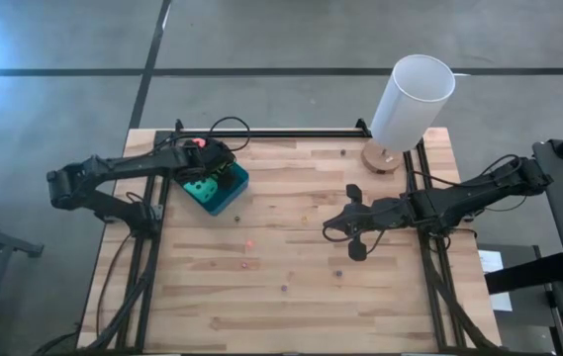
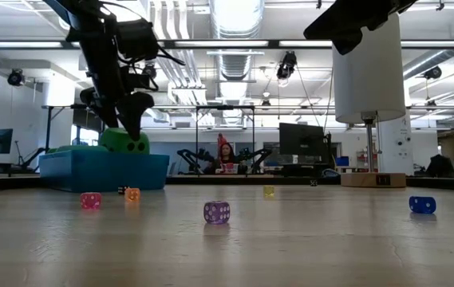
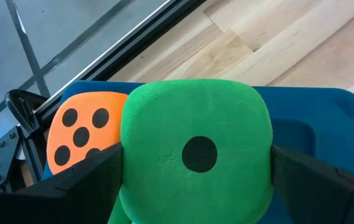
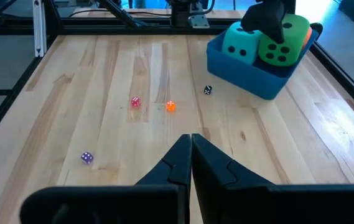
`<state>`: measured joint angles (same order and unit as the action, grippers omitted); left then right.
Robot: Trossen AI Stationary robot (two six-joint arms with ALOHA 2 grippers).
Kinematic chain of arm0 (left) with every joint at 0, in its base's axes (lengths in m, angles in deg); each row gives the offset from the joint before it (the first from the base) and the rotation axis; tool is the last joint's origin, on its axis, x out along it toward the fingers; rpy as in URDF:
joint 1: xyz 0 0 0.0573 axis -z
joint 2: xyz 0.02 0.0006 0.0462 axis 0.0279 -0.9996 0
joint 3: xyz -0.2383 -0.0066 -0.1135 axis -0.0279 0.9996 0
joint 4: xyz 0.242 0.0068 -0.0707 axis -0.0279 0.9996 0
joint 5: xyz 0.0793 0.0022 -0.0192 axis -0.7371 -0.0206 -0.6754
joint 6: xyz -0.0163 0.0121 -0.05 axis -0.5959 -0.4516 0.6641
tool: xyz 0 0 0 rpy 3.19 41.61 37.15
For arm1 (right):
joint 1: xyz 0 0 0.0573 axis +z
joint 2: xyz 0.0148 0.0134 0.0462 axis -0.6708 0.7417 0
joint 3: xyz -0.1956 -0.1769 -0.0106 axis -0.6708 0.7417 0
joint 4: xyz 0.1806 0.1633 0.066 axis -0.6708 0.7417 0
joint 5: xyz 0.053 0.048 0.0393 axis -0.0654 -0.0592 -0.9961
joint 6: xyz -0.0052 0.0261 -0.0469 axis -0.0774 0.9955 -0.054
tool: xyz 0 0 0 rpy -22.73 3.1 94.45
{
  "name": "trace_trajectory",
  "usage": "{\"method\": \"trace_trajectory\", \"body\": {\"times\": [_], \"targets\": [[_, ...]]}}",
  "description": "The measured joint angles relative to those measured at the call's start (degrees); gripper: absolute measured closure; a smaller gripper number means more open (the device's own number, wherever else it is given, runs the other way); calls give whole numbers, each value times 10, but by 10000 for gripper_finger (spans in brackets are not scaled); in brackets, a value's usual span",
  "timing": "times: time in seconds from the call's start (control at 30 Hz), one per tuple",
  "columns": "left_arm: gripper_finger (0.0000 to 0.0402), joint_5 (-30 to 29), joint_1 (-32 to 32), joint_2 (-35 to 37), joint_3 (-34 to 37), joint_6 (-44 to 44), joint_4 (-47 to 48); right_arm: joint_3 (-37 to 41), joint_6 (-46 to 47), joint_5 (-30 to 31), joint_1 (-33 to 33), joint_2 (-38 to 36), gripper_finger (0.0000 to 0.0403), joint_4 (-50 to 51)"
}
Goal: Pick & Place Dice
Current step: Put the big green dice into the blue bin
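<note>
A blue tray (image 1: 234,194) stands at the table's far left with soft dice in it. A bright green die (image 3: 195,149) shows one pip, and an orange-red die (image 3: 80,134) lies beside it. A teal die (image 4: 241,43) sits at the tray's other end. My left gripper (image 3: 195,180) reaches down into the tray and is shut on the green die. My right gripper (image 4: 191,146) hangs shut over the table's right middle, touching nothing. My left gripper has the green die between its two fingers, one finger (image 3: 93,180) on each of two opposite side faces (image 3: 130,155). It comes steeply from above, slanting from the table's left. The die sits tilted, partly down in the tray, on the dice under it.
Tiny hard dice lie scattered on the wood: pink (image 4: 135,101), orange (image 4: 170,106), purple (image 4: 87,158), black (image 4: 208,89), yellow (image 2: 268,190) and blue (image 2: 422,204). A white cylinder lamp (image 1: 412,99) on a wooden foot stands at the far right. A person sits in the room beyond.
</note>
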<state>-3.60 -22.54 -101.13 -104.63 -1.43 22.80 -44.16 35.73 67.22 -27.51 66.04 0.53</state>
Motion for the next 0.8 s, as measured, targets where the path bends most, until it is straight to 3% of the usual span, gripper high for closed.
{"method": "trace_trajectory", "body": {"times": [0.8], "targets": [[5,6,-1,0,0,3,21,0,0,0,0,0,394,0]]}}
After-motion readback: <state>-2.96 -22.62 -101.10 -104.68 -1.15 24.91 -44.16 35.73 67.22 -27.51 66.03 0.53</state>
